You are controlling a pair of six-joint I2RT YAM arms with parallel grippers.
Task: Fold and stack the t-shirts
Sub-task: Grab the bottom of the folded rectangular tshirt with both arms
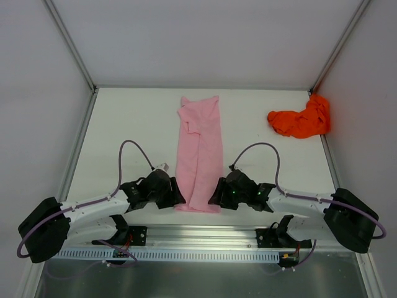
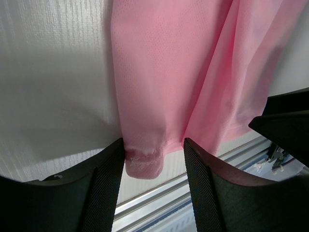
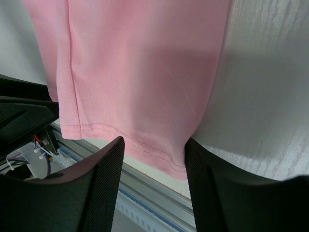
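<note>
The pink t-shirt lies as a long narrow strip on the white surface, its neck end far from the arms and its hem at the near edge. The orange-red t-shirt sits crumpled well apart from the pink one, off to its far right.

The left gripper straddles the pink shirt's near left hem corner. Its jaws are moderately wide, and the cloth sits between them unpinched. The right gripper stands the same way at the near right hem corner, with the stitched hem lying in its gap.

The step in hand looks like folding the strip end to end. To do it well, both grippers should bite deep enough to catch every layer at the hem, not just the top ply. They should close together, lift only slightly and carry the hem toward the neck end at matched speed. Keeping light tension across the width should stop the middle sagging or the side folds opening.
</note>
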